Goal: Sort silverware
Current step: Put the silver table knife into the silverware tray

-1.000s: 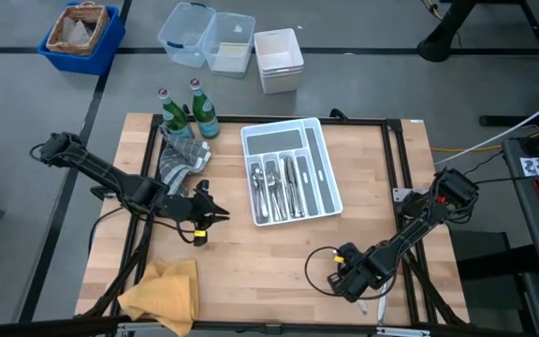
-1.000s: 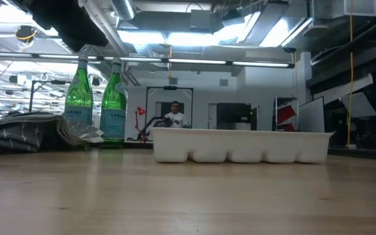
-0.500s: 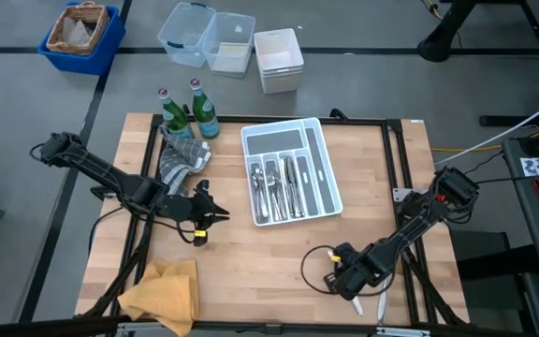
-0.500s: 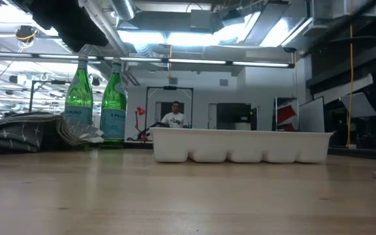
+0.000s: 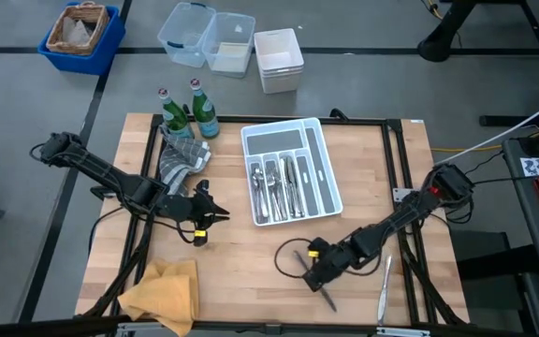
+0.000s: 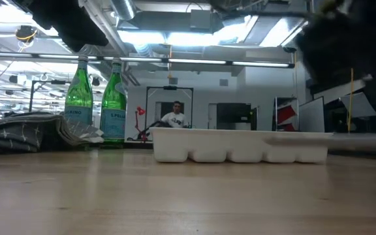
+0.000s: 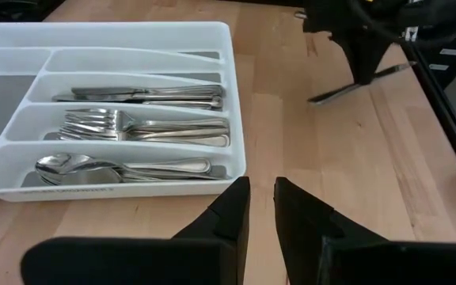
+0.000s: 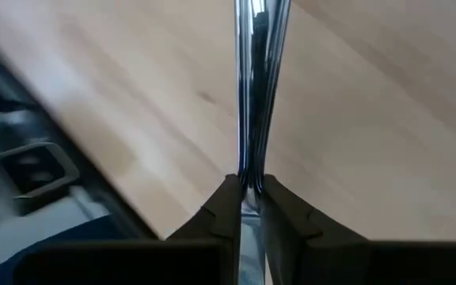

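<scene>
Jaws of our right gripper [image 5: 323, 285] clamp 1 utensil [image 8: 253, 87], now lifted toward the tray [image 5: 318, 134]; left jaws sit slightly apart.

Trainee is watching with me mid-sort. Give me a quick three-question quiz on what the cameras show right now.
1. True or false: the right gripper has its jaws shut on a piece of silverware.
2. Fill in: ___ green bottles stand at the table's far left corner.
3. Where does the loose utensil lie?
A) in the white tray
B) on the bare table, beside the right arm
C) on the yellow cloth

Key: 1 true; 2 two; 3 B.
</scene>
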Action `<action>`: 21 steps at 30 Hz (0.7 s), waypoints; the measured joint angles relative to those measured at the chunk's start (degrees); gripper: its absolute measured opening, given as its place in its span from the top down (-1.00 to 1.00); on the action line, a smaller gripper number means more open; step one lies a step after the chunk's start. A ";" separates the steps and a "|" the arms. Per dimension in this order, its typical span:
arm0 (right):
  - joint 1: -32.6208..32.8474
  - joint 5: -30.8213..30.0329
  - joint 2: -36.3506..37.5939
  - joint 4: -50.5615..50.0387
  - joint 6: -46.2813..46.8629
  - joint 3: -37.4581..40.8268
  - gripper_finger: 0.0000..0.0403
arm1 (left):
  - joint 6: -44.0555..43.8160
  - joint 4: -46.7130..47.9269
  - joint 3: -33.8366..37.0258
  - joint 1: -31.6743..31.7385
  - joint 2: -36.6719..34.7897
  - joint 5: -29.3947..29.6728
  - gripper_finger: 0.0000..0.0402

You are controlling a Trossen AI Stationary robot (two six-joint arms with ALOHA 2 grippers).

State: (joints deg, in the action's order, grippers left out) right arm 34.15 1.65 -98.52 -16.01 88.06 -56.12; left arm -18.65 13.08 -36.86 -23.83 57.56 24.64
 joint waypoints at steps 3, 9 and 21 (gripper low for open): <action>-2.11 0.00 0.02 5.40 -6.13 -0.02 0.80 | 0.00 0.00 0.00 -0.01 0.00 0.00 0.76; -6.69 0.83 0.02 13.63 -18.42 -0.04 0.80 | 0.00 0.00 0.00 0.00 0.00 0.00 0.76; -15.80 9.86 0.05 15.91 -44.52 -0.04 0.80 | -1.99 0.01 0.00 -0.02 0.00 0.01 0.76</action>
State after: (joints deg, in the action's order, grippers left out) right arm 18.34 11.51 -98.47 -0.10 43.54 -56.16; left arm -20.65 13.09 -36.86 -23.85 57.56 24.66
